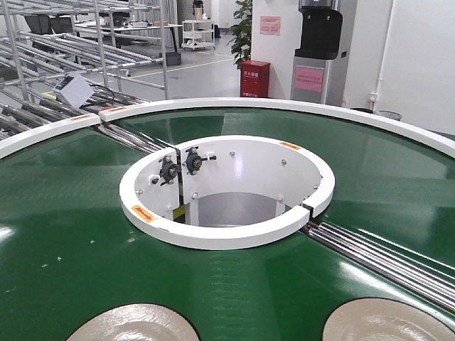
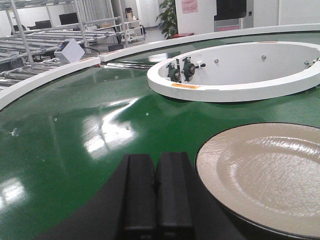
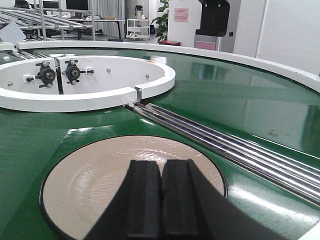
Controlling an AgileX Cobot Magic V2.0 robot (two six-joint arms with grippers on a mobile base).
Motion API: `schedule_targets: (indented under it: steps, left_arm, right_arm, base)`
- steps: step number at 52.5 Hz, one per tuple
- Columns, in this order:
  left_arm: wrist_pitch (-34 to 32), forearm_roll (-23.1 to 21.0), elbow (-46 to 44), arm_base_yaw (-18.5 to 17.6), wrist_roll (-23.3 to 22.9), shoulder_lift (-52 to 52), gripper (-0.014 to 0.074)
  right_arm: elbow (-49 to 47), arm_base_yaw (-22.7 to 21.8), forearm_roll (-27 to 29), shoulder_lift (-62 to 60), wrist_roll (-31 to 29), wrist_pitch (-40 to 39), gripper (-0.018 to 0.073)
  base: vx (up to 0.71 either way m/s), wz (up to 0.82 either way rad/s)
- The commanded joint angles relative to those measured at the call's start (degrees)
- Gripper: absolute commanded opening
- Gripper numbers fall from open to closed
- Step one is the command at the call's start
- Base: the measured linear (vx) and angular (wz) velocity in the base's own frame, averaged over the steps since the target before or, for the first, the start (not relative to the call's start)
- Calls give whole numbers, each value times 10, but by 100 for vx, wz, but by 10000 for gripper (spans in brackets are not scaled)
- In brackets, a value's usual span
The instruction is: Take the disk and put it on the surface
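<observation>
Bright, even overhead light. White glare pools on the glossy green ring-shaped conveyor belt (image 2: 60,125) near its left edge. Distant background is slightly soft.

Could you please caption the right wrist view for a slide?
Right gripper, fingers shut, poised over a beige disk on the green conveyor belt.

Nothing can be read with certainty. The red cabinet (image 1: 254,78) bears white characters too small to make out. The pink notice (image 1: 270,25) and the orange label (image 1: 144,212) are blurred.
</observation>
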Motion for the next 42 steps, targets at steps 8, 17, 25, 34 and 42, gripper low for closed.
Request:
schedule_targets:
  steps: [8,17,25,34,42]
  left_arm:
    - [-47,0,8,-5,-5,-10,-2]
    - [-47,0,8,-5,-5,-10,-2]
    - [-47,0,8,-5,-5,-10,-2]
    - [-48,0,8,-5,-5,-10,-2]
    - [-138,-1,3,-5,-13,-10,-2]
  right_arm:
    - [10,-4,-9,-7,0,-43,-9]
    - [10,-4,-9,-7,0,-43,-9]
    - [10,-4,-9,-7,0,-43,-9]
    - [10,-4,-9,-7,0,-44,-9]
    - [10,-4,-6,-7,0,-105,-9]
  base:
    - [0,0]
    - [0,0]
    - [0,0]
    - [0,0]
    - [0,0]
